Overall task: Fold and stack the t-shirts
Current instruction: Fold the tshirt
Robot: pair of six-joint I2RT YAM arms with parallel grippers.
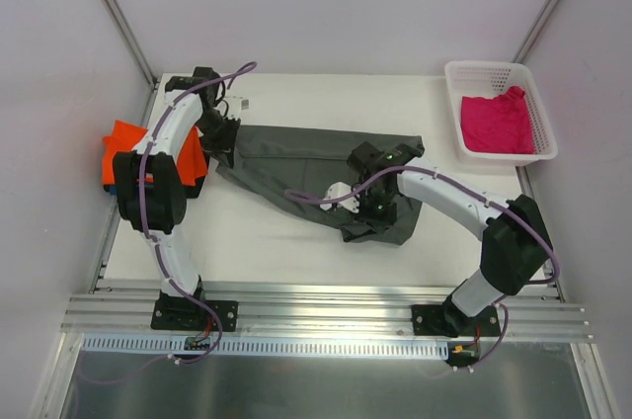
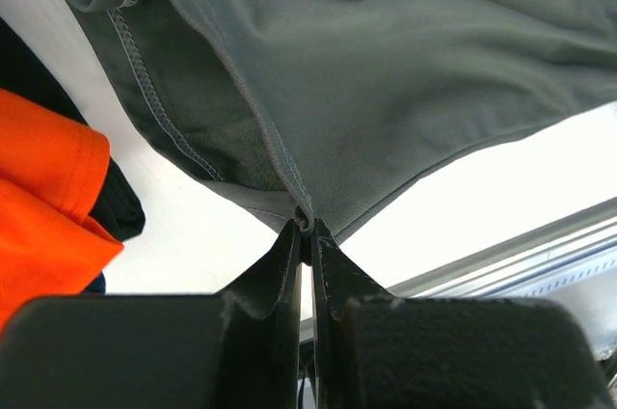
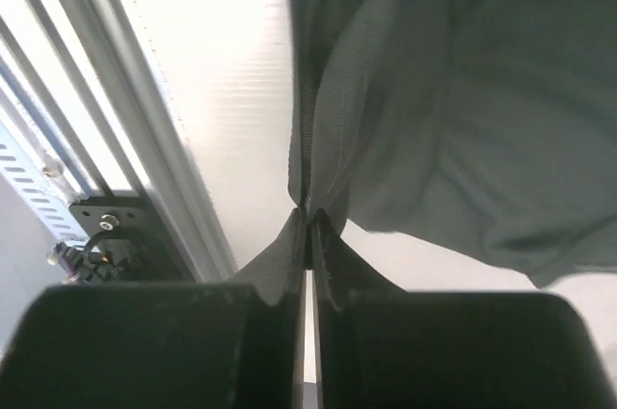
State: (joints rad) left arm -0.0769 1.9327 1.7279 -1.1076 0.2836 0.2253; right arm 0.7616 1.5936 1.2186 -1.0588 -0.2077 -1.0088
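A: What is carried by the table (image 1: pixel 286 241)?

B: The dark grey t-shirt (image 1: pixel 306 154) is spread across its middle. It is rumpled and stretched from left to right, with 1 end bunched toward the near edge. No neat fold has been made of it yet, so the work is judged to be at an early stage.

A: And the rest?

B: A white mesh basket (image 1: pixel 452 103) is set at the far right corner. The magenta pink t-shirt (image 1: pixel 499 125) is crumpled inside it and is judged to be waiting its turn. The bright orange t-shirt (image 1: pixel 117 137) is laid at the left edge, partly hidden by the left arm. It is kept out of the working space, perhaps so that a stack can be built there.

A: How is the grey shirt held?

B: By 2 grips. The left fingers (image 2: pixel 289 257) are pressed together on a stitched edge at its left end. The right fingers (image 3: pixel 292 240) are pinched tight on a fold of cloth at its near right end. With both ends caught, the cloth can be lifted and drawn flat, which is judged to be the reason for the grips.
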